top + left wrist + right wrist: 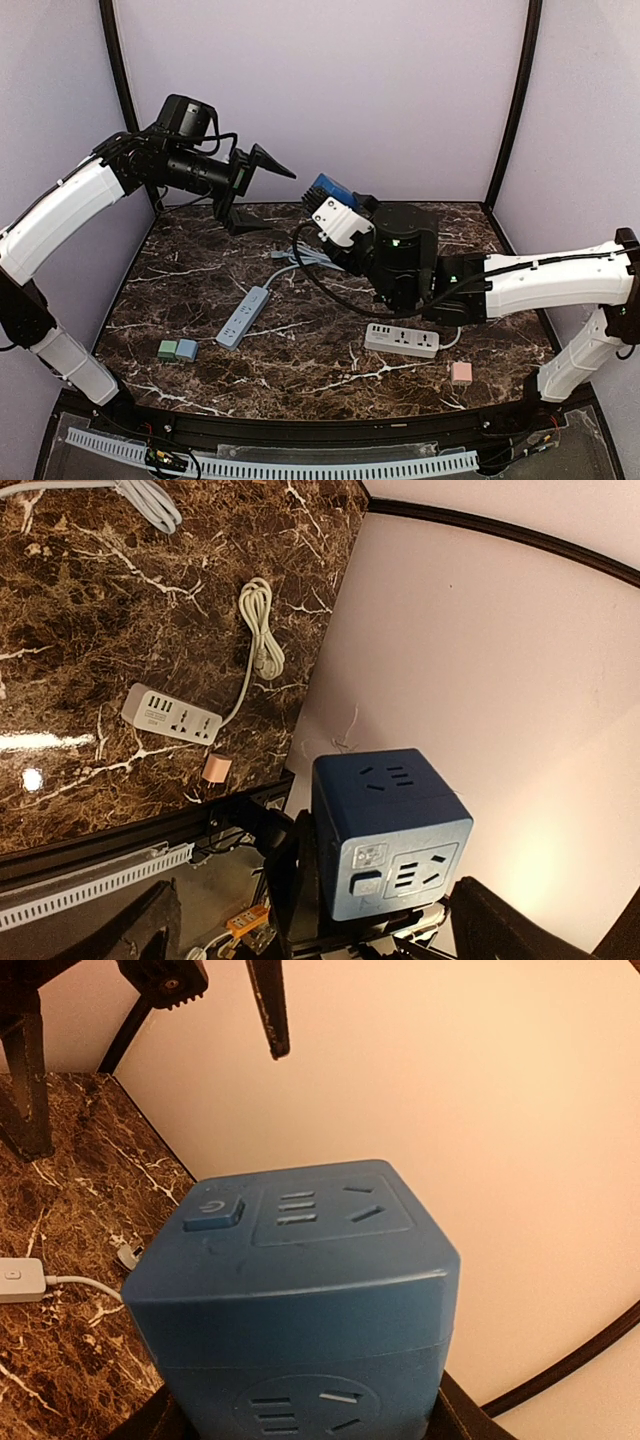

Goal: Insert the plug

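Note:
My right gripper (338,208) is shut on a blue cube socket (327,188) and holds it up in the air over the back of the table. The cube fills the right wrist view (300,1290), with a power button and socket holes on its upper face. My left gripper (272,164) is open and empty, raised at the left, pointing at the cube from a short way off. In the left wrist view the cube (390,825) sits ahead between my dark fingers (500,925). A pink plug (461,373) lies at the front right of the table.
A grey power strip (402,340) lies at the centre right with its coiled cable (260,630). A light-blue power strip (245,315) lies at the centre left. A green and a blue adapter (177,350) sit at the front left. Purple walls enclose the marble table (300,390).

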`<state>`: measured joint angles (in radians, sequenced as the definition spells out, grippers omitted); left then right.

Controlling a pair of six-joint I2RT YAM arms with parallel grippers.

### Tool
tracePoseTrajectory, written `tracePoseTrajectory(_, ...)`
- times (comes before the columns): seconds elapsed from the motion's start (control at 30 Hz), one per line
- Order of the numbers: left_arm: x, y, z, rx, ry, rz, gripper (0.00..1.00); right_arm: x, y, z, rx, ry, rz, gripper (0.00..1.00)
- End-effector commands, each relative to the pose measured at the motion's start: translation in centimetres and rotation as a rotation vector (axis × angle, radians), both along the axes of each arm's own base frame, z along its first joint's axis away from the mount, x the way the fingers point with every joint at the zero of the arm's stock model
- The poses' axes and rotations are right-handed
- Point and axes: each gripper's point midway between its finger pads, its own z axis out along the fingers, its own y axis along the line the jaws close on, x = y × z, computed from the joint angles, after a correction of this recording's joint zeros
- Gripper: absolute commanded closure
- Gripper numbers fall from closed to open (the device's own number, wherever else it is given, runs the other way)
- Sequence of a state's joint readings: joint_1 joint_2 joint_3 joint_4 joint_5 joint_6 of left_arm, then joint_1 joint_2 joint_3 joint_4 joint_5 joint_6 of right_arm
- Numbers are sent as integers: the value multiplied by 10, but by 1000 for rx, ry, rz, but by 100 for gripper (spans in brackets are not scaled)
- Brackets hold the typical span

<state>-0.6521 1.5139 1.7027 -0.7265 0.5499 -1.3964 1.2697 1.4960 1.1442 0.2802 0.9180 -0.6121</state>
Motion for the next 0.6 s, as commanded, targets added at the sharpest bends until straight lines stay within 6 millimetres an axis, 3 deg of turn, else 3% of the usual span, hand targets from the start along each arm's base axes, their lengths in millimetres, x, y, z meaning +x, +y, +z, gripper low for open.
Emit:
tracePoseTrajectory(0.0, -6, 4, 17, -46, -4, 23, 6, -1, 2, 26, 35, -66, -9, 67)
tracePoseTrajectory(0.23, -3, 6, 17, -44, -20, 45, 7, 6, 10, 23, -11, -75, -48, 67)
tracePoseTrajectory(0.57, 8, -8, 29, -104, -79, 43, 8, 12, 30, 27, -19, -71, -59, 68)
